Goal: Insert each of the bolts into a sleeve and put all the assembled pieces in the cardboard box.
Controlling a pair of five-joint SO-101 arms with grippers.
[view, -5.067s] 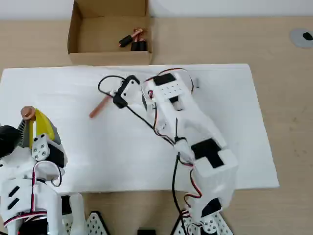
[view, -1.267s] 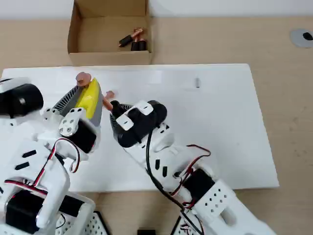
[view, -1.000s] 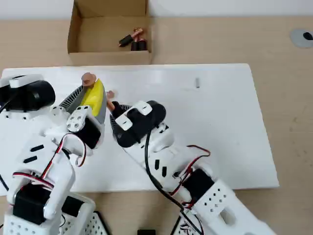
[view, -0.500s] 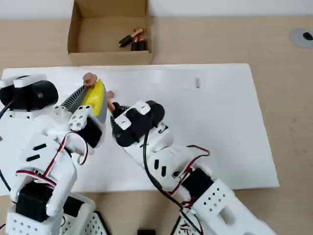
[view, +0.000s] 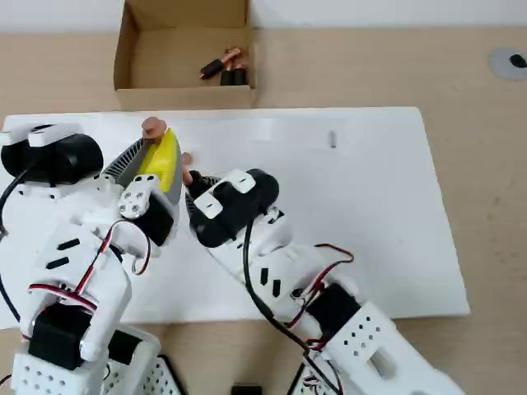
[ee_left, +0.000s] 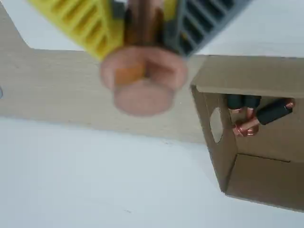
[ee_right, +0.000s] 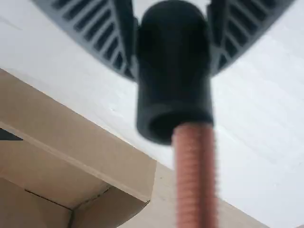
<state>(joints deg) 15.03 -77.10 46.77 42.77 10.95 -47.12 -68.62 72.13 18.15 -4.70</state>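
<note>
My left gripper (view: 153, 138) (ee_left: 142, 19), with one yellow and one grey finger, is shut on a copper bolt (view: 152, 126) (ee_left: 142, 78) whose round head points toward the cardboard box (view: 126, 49) (ee_left: 223, 156). Just beside it, my right gripper (view: 193, 177) (ee_right: 173, 28) is shut on a black sleeve (ee_right: 173, 71) with a copper threaded bolt (view: 185, 160) (ee_right: 194, 175) sticking out of it. Both grippers hover over the back left of the white mat (view: 370, 206). Assembled pieces (view: 224, 66) (ee_left: 256, 116) lie inside the box.
The box stands on the wooden table behind the mat's back left edge. A small grey item (view: 333, 138) lies on the mat at the back right. A grey disc (view: 506, 62) sits at the table's far right.
Over five seconds the left arm carried its bolt from the front left to the mat's back left; the right gripper lifted the sleeve and bolt off the mat. In the last second, only slight shifts.
</note>
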